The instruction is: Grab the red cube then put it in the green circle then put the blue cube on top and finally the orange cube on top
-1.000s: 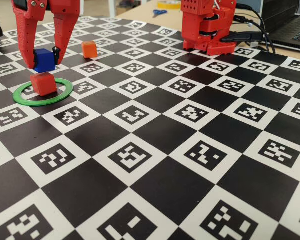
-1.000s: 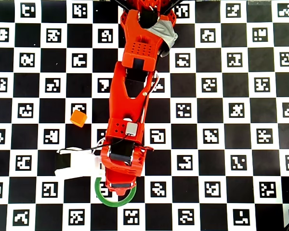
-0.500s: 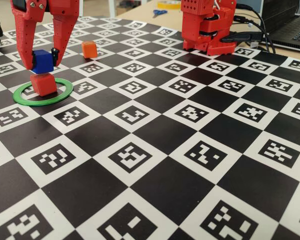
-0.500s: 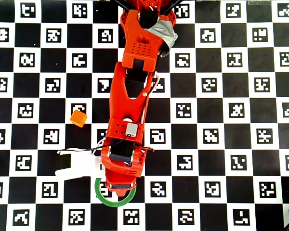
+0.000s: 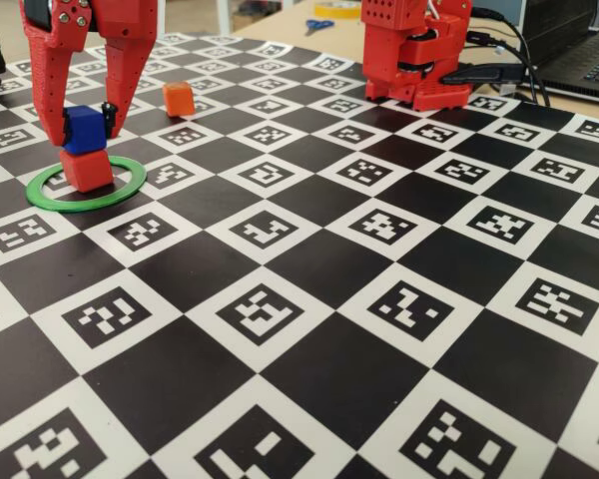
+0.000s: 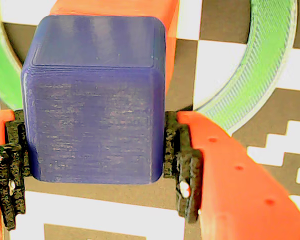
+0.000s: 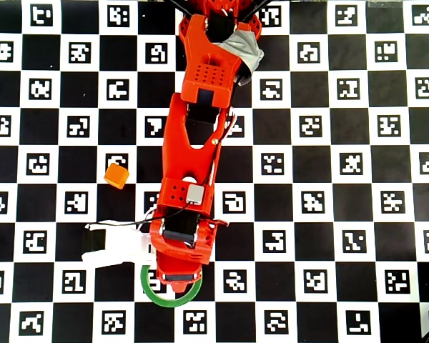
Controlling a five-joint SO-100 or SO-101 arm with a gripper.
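Blue cube is sitting at the upper left of the fixed view, pinched between the two fingers of the gripper, whose black pads are pressing against its sides in the wrist view. Directly beneath, touching or nearly so, the red cube is resting inside the green ring. Farther right and behind, the orange cube is lying alone on the checkered board.

one red cube, one blue cube, one orange cube, one green circle
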